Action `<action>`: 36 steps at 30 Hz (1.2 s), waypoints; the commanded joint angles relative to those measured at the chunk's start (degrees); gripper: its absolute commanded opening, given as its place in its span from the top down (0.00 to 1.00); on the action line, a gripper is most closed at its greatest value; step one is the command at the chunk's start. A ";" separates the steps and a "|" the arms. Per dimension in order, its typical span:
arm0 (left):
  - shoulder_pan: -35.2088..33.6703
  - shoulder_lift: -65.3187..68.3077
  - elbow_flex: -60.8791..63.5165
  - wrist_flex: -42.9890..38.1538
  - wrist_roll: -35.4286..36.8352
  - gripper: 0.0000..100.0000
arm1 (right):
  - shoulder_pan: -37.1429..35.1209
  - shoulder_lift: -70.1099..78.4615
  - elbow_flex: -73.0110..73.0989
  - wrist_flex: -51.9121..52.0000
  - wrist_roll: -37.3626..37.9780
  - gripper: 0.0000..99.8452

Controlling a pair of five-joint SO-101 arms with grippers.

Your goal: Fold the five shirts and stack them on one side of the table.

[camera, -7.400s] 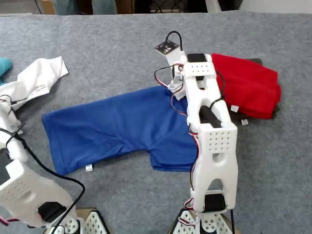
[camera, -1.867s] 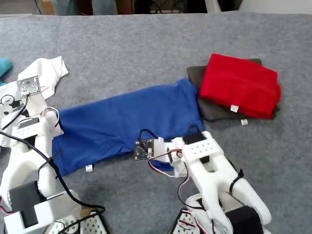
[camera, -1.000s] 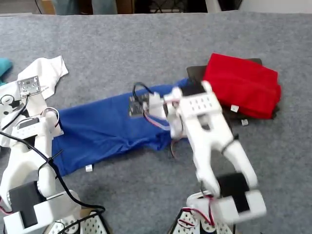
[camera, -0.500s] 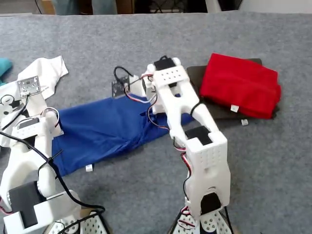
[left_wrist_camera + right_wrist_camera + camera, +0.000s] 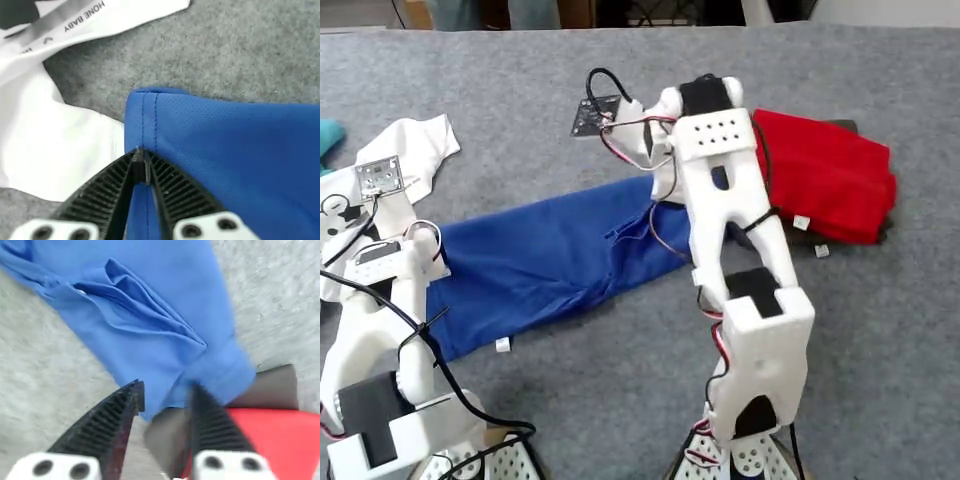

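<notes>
Grey felt table [image 5: 500, 80], coarse nap. Blue shirt [image 5: 540, 260], thin knit, lies as a long band. Its long axis runs from your left gripper [image 5: 145, 167], pinched tight on the hemmed corner beside the white shirt [image 5: 400, 160], toward the red shirt [image 5: 830, 175]. Your right gripper [image 5: 165, 395] hangs spread and empty over the band's other end, so it is likely the nearer arm for a cross-fold.

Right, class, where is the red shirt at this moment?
In the high view, the red shirt lies folded on the right side of the table, atop a dark shirt, just past the right end of the blue shirt.
</notes>
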 commanded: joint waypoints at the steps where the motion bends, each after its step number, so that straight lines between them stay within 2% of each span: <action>1: -0.40 -0.70 -2.15 0.35 -0.18 0.97 | -1.67 -2.15 5.23 -5.45 -7.74 0.95; 3: -0.40 -0.70 -2.15 0.35 -0.18 0.97 | -2.02 -0.31 9.01 -11.87 -12.04 0.99; 6: -0.40 -0.62 -2.15 0.18 -0.18 0.97 | -4.22 2.68 12.26 -17.32 -16.79 0.98; 13: -0.40 -0.53 -2.15 0.09 -0.18 0.97 | -7.74 12.53 9.98 -27.34 -25.41 0.98; 17: -0.40 -0.53 -2.15 0.09 -0.18 0.97 | -6.59 13.93 4.44 -26.11 -31.12 0.98; 25: -0.40 -0.62 -2.15 0.09 -0.18 0.97 | -3.60 7.52 -8.31 -6.59 -31.82 0.98; 29: -0.40 -0.70 -2.15 0.35 -0.18 0.97 | -4.92 4.00 -6.81 2.02 -32.62 0.99; 31: -0.31 -0.70 -2.15 0.44 -0.18 0.97 | -6.07 1.71 -1.19 0.09 -34.81 0.99; 36: -0.48 -0.70 -2.15 0.44 -0.18 0.97 | -8.35 1.98 14.02 -17.05 -36.84 0.99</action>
